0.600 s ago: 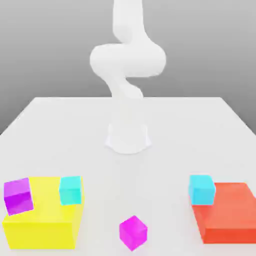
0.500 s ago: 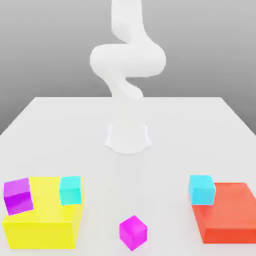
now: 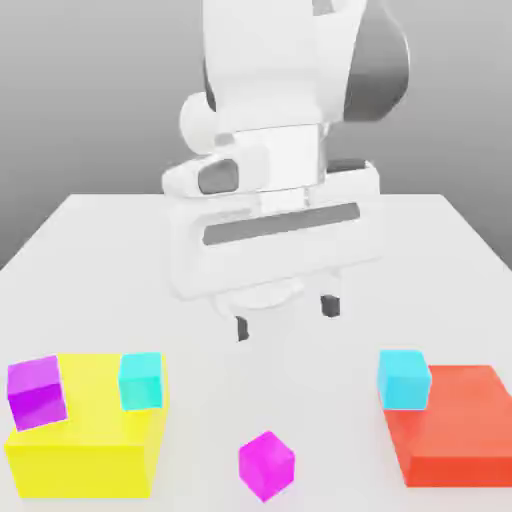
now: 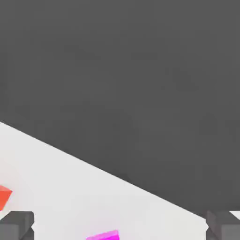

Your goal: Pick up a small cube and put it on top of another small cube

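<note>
The small magenta cube [image 3: 266,465] lies on the white table near its front edge, midway between the two big blocks; its top edge [image 4: 103,235] also shows in the hand view. One small cyan cube [image 3: 404,379] rests on the red block's back left corner. A second cyan cube [image 3: 141,380] rests on the yellow block. My gripper [image 3: 286,317] hangs open above the table's middle, behind and well above the magenta cube. Nothing is between its dark fingertips [image 4: 16,225].
A large yellow block [image 3: 88,440] stands at the front on the exterior view's left, with a violet-purple cube [image 3: 37,391] on its left corner. A large red block [image 3: 455,425] stands at the front right; its corner [image 4: 3,196] shows in the hand view.
The arm has swung forward, and the hand with its open fingers now hangs over the table's middle. None of the cubes or blocks has moved.
</note>
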Controlling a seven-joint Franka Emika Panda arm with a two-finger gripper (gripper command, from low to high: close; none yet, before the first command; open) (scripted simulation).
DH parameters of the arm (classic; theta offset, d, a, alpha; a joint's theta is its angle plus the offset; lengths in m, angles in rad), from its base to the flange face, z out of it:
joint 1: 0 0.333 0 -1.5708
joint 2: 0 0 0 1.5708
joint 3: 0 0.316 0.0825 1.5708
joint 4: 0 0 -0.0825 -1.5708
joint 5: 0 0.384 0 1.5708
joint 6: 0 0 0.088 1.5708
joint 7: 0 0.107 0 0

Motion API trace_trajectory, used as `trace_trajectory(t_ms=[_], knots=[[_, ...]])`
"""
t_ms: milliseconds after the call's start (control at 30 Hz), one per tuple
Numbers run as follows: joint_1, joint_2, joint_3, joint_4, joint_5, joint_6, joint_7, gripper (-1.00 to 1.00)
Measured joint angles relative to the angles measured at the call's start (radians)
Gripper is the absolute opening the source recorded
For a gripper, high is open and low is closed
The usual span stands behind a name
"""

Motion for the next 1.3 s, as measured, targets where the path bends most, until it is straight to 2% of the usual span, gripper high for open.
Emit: trace_trajectory(t_ms=[233,367,400,633,800,1167,1233,1300], knots=[[-0.004,0.244,0.003,-0.062,-0.044,0.127,-0.124,0.00],[-0.037,0.389,0.045,-0.041,-0.004,0.238,-0.166,0.00],[-0.049,0.425,0.060,-0.034,0.008,0.266,-0.175,-1.00],[-0.053,0.433,0.064,-0.032,0.009,0.271,-0.176,-1.00],[-0.018,0.276,0.017,-0.065,-0.052,0.147,-0.131,-1.00],[0.217,-0.107,0.176,-0.156,-0.115,-0.144,-0.397,-1.00],[0.240,-0.117,0.194,-0.171,-0.122,-0.138,-0.427,-1.00],[0.247,-0.067,0.197,-0.183,-0.127,-0.076,-0.433,-1.00]])
